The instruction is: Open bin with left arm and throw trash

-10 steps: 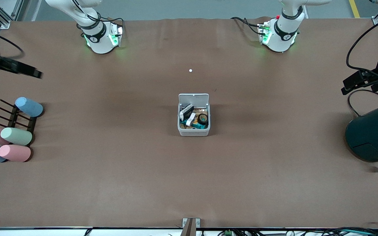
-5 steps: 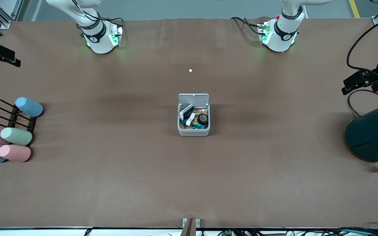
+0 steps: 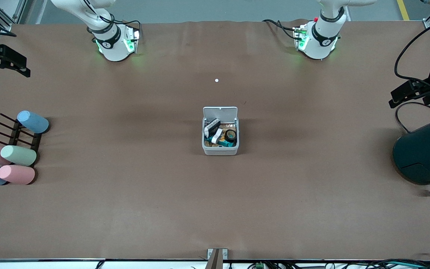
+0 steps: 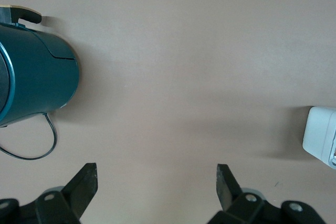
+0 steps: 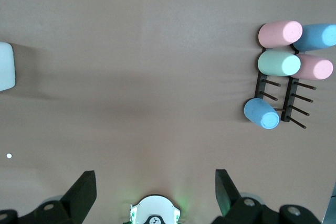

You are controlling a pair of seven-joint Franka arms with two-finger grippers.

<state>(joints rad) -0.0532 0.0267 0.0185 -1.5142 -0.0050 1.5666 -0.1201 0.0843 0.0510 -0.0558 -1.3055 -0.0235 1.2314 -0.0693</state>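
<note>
The light-grey bin (image 3: pixel 220 150) stands in the middle of the table with its white lid (image 3: pixel 220 111) swung up and open. Inside lie the black-and-white little box (image 3: pixel 212 126), the pale rubber band (image 3: pixel 217 135) and the black tape roll (image 3: pixel 231 134). My left gripper (image 3: pixel 396 98) hangs open and empty over the left arm's end of the table, beside the teal cylinder; its wrist view (image 4: pixel 157 182) shows a corner of the bin (image 4: pixel 321 136). My right gripper (image 3: pixel 20 66) hangs open and empty over the right arm's end; its wrist view (image 5: pixel 156 187) shows the bin's edge (image 5: pixel 5 66).
A large dark teal cylinder (image 3: pixel 424 154) with a cable lies at the left arm's end, also in the left wrist view (image 4: pixel 31 77). A black rack with several pastel cups (image 3: pixel 13 149) sits at the right arm's end, also in the right wrist view (image 5: pixel 283 77). A tiny white dot (image 3: pixel 217 80) lies between the bases.
My right gripper has drawn back toward the table's edge at the right arm's end and is now edging back over the table. The left arm, the bin and its contents have not moved.
</note>
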